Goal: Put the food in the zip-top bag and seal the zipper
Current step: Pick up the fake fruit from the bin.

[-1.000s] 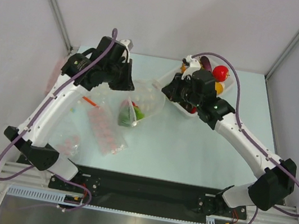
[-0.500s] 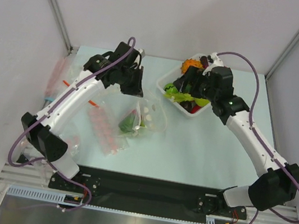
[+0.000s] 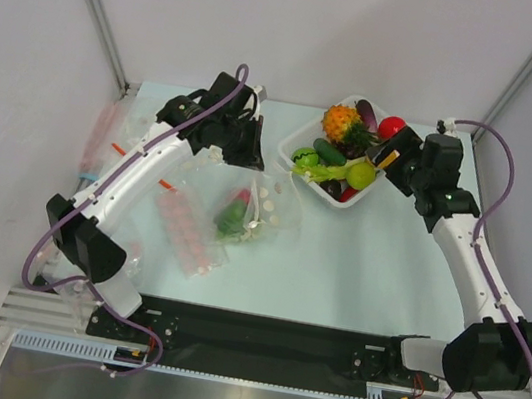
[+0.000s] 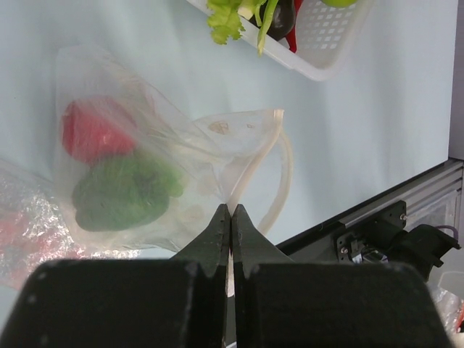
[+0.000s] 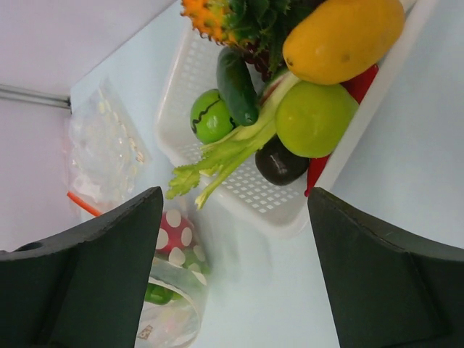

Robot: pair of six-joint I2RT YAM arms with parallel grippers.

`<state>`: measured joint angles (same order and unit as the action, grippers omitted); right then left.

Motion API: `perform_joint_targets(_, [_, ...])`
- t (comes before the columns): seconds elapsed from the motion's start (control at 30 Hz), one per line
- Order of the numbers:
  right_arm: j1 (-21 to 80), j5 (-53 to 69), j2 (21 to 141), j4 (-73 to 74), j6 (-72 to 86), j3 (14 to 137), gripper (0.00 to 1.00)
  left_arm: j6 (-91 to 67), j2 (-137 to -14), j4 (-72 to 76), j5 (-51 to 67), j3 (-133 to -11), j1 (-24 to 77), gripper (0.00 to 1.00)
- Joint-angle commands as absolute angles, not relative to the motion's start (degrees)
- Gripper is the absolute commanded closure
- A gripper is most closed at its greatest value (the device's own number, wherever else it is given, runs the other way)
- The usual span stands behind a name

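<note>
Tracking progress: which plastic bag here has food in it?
The clear bag pinched by the left gripper: a red piece and a green piece show through it, unlike the pink-dotted packet beside it.

Colour key.
- Basket (image 5: 239, 192): white, pierced with a regular grid of small holes.
- Pineapple (image 3: 339, 122): orange body, dark green crown.
- Mango (image 5: 342, 36): yellow-orange.
- Apple (image 5: 315, 119): light green.
- Cucumber (image 5: 237, 85): dark green.
- Round fruit (image 5: 212, 116): bright green with a dark wavy stripe.
- Celery (image 5: 217, 156): pale green.
- Avocado (image 5: 281, 161): near black.
- Chilli (image 5: 360, 83): red.
- Zip-top bag (image 4: 188, 138): clear. Seen through it are a red piece (image 4: 93, 130) and a green bell pepper (image 4: 123, 192).
- Flat packet (image 3: 185, 232): clear with pink-red blobs.
- Table (image 3: 367, 266): pale blue-green.
- Left arm (image 3: 128, 173) and right arm (image 3: 469, 257): white links, black joints.
</note>
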<state>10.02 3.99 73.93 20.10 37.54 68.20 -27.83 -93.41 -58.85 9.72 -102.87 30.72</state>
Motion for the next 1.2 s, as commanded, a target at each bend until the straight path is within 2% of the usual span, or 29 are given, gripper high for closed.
perform_joint_targets(0.0, [10.4,1.9,75.8,22.2,40.8,71.1,0.14,-25.9,-93.2,-56.5,11.3,-105.6,30.4,1.0])
perform_joint_targets(0.13, [10.4,-2.5,80.2,23.5,38.5,74.8,0.11,-25.5,-92.1,-55.1,10.5,-104.3,30.4,1.0])
perform_joint_targets(0.27, [10.3,-6.4,84.4,26.1,39.0,78.9,0.0,-26.1,-90.0,-52.7,9.1,-101.7,30.5,1.0])
perform_joint_targets(0.77, [8.6,-9.9,97.2,26.6,41.9,89.9,0.0,-26.3,-85.6,-46.9,7.7,-94.3,30.0,1.0])
perform_joint_targets(1.17, [7.7,-10.6,101.3,26.8,52.0,90.4,0.0,-26.7,-86.2,-46.6,7.6,-95.3,29.9,1.0])
